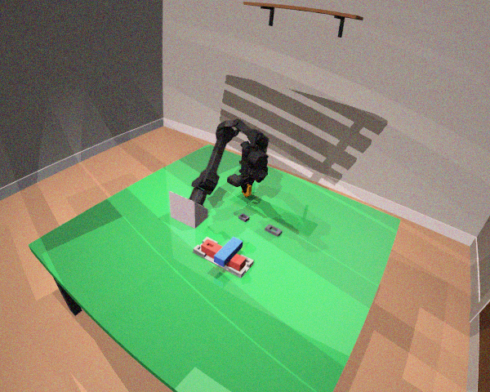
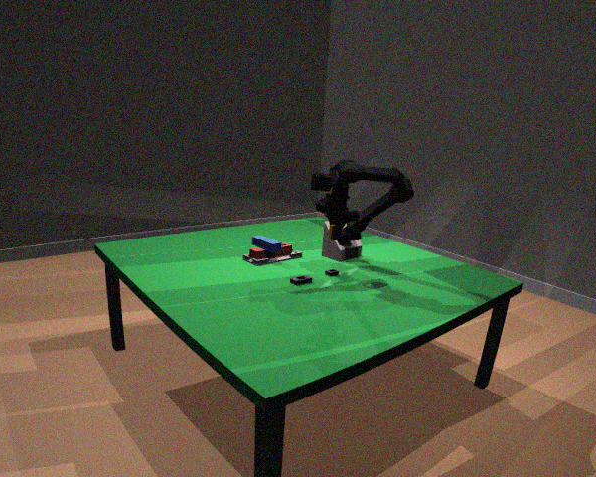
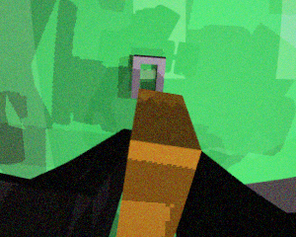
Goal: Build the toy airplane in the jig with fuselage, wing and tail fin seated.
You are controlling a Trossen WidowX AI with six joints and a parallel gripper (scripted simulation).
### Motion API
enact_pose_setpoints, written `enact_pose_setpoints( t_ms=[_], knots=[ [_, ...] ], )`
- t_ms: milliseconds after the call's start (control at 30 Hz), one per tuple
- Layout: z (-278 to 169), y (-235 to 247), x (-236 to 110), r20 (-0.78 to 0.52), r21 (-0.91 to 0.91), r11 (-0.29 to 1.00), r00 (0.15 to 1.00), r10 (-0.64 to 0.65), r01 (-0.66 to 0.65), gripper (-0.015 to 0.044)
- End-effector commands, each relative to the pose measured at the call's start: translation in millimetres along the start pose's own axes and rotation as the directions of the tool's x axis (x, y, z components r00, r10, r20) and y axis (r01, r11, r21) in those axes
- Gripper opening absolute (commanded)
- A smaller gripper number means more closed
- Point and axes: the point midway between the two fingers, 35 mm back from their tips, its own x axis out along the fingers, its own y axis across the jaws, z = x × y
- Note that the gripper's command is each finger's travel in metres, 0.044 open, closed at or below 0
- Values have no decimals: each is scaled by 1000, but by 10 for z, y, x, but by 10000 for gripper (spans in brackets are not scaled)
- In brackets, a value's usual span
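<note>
Gripping the orange fin (image 3: 158,178) between nearly closed fingers, the claw (image 1: 247,189) hangs above the worktop (image 1: 278,320) toward its far edge, close to the arm's base. In the wrist view the fin runs lengthwise out from between the dark fingers, and a small grey frame (image 3: 148,75) lies on the green surface just past its tip. The red fuselage (image 1: 237,262) lies in the pale jig (image 1: 247,266) near the worktop's middle, with the blue wing (image 1: 228,251) across its top; whether the wing's tab is fully home cannot be told from here. Two dark little frames (image 1: 243,217) (image 1: 273,229) lie between the arm and the jig.

The fin looks like a small rigid block, probably light, with flat smooth sides that could slide in a loose pinch. The present hold on its two broad faces seems sound, since it leaves the lower end free, presumably where the tab sits. A skewed fin would likely jam at the socket, so it should go down square and upright near the fuselage's tail.
</note>
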Motion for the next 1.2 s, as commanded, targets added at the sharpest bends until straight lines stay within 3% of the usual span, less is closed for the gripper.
enact_pose_setpoints(
  t_ms=[0, 1167],
  knots=[
    [55, -64, -31, -1, -6, 1000, 1000, -5, 5, 0],
    [528, -1026, 35, -9, -30, 998, 999, -48, 48, 0]
  ],
)
